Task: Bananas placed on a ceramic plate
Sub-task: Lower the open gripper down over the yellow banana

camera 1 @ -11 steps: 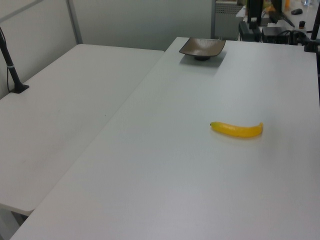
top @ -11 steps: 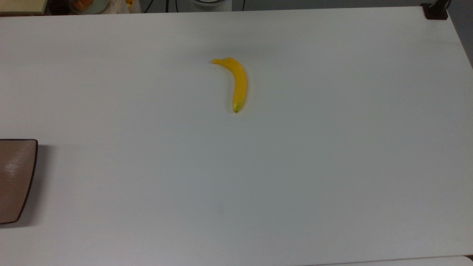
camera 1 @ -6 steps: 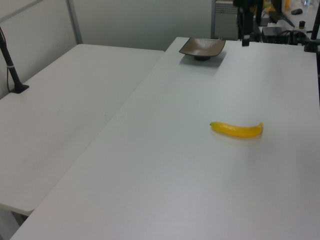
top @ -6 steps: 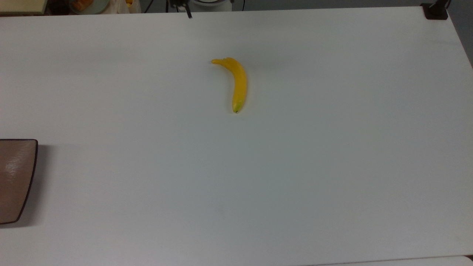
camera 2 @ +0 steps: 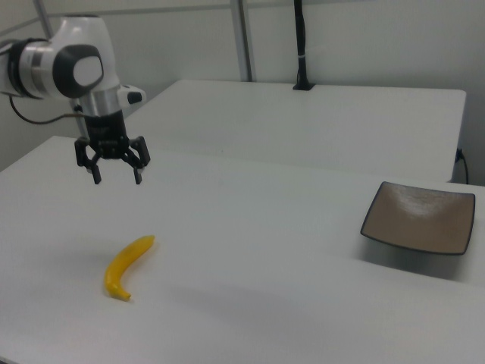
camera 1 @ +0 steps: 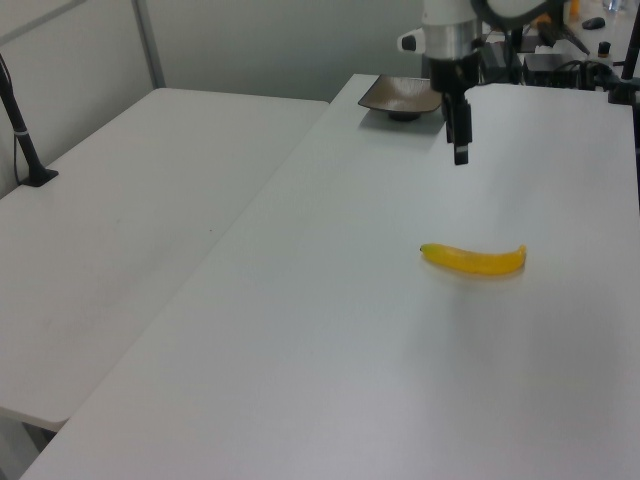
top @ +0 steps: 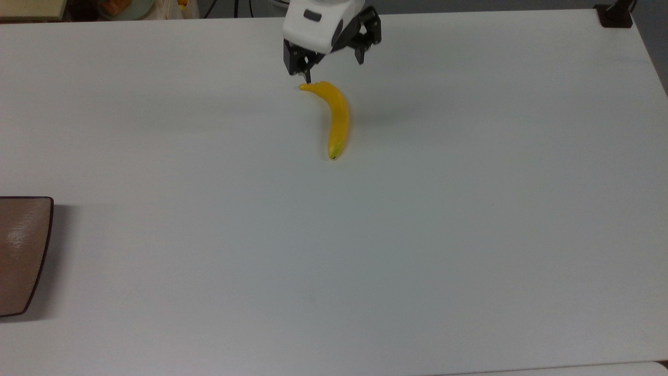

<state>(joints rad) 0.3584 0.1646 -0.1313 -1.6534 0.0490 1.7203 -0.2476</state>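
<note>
A yellow banana (top: 338,117) (camera 1: 475,261) (camera 2: 127,265) lies flat on the white table, its stem towards the top view's upper edge. My gripper (top: 334,69) (camera 1: 460,150) (camera 2: 117,178) hangs in the air near the stem end, fingers pointing down, open and holding nothing. It does not touch the banana. The tan-brown plate (top: 21,256) (camera 1: 400,95) (camera 2: 417,216) with a dark rim sits bare at the top view's left edge, far from the banana.
A second white table (camera 1: 120,230) adjoins this one, with a black clamped post (camera 1: 25,140) on it. Another black clamp (top: 616,15) sits at the top view's upper right corner. Cables and clutter lie beyond the far table edge.
The arm has come in from the top view's upper edge and now hovers by the banana's stem end. Banana and plate have not moved.
</note>
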